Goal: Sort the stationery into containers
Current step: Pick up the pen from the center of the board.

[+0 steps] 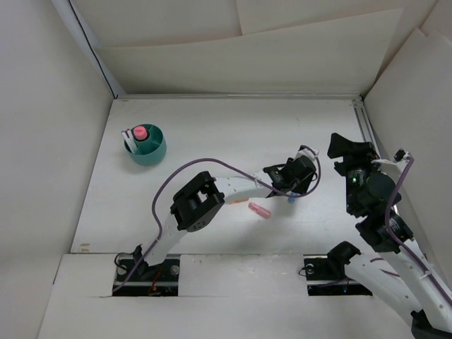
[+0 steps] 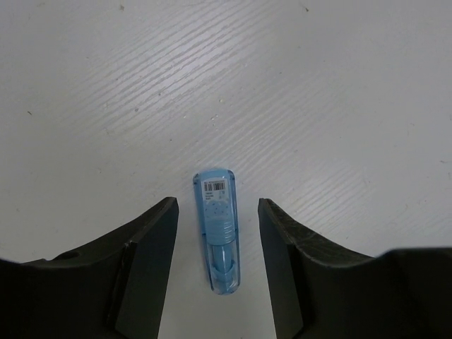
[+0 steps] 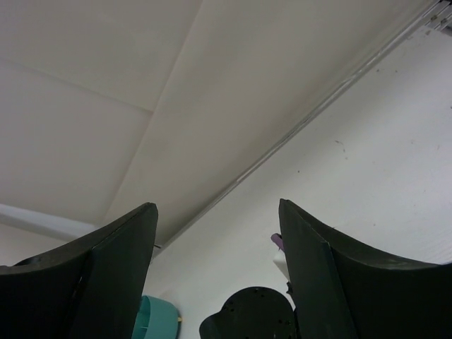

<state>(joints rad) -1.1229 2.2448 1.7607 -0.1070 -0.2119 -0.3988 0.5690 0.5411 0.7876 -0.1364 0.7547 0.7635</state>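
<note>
A short light-blue piece (image 2: 219, 229) (image 1: 292, 200) lies on the table between the open fingers of my left gripper (image 2: 217, 240), untouched; in the top view it peeks out under that gripper. A pink piece (image 1: 259, 209) lies just left of it. The teal cup (image 1: 146, 145) stands at the far left with a pink piece (image 1: 140, 132) and a white pen (image 1: 129, 138) in it; its rim shows in the right wrist view (image 3: 152, 321). My right gripper (image 1: 351, 148) is open, empty and raised at the right.
White walls enclose the table on the left, back and right. A metal rail (image 1: 367, 131) runs along the right edge. The left arm's purple cable (image 1: 169, 183) loops over the table's middle.
</note>
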